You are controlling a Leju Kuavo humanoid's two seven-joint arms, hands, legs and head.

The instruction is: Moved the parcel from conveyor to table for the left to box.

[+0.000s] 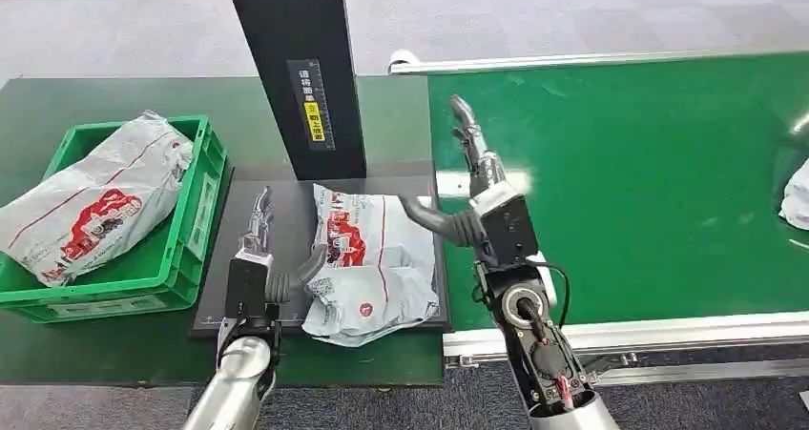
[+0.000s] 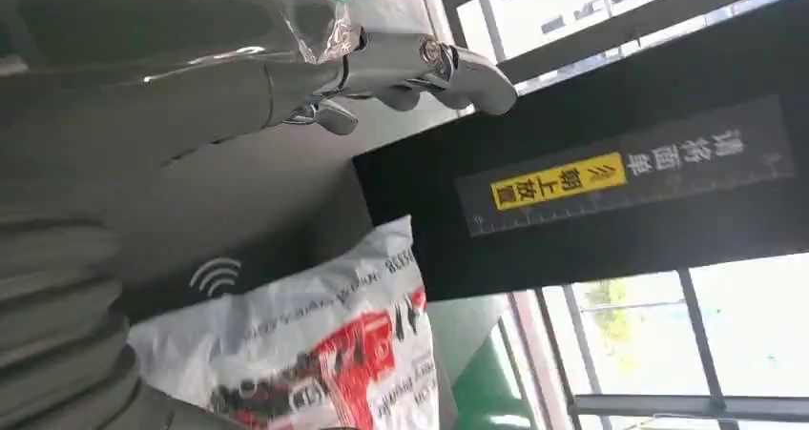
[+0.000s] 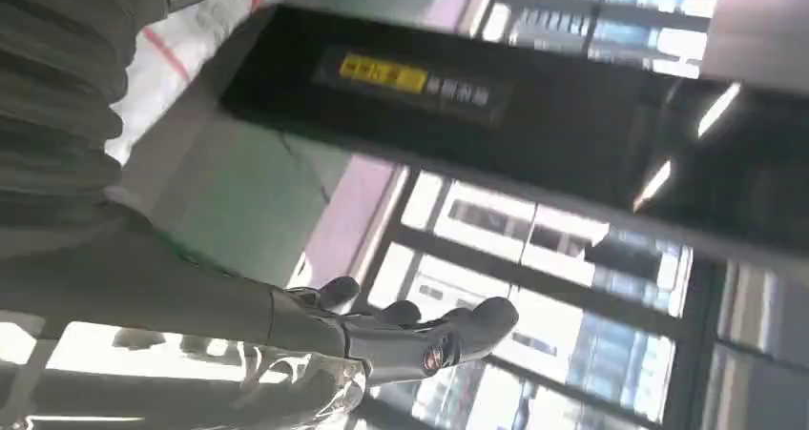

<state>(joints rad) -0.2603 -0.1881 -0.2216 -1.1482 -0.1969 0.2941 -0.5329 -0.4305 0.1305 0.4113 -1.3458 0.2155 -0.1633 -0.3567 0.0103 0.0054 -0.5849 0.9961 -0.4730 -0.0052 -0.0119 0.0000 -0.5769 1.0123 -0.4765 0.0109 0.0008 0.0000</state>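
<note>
A grey-white parcel [image 1: 367,263] with red print lies on the dark scanner pad [image 1: 246,184] of the table, in front of the black post. My left hand [image 1: 258,258] stands open just to its left, thumb reaching toward the parcel's edge, fingers straight. In the left wrist view the parcel [image 2: 315,354] lies below the outstretched fingers [image 2: 420,63]. My right hand [image 1: 477,187] hovers open at the parcel's right side, over the gap beside the conveyor, thumb pointing at the parcel. The right wrist view shows its fingers [image 3: 410,330] spread with nothing in them.
A green crate [image 1: 196,206] at the left holds another grey parcel [image 1: 95,196]. The black scanner post [image 1: 300,68] rises behind the pad. The green conveyor belt [image 1: 630,182] fills the right, with a white parcel [image 1: 797,196] at its far right edge.
</note>
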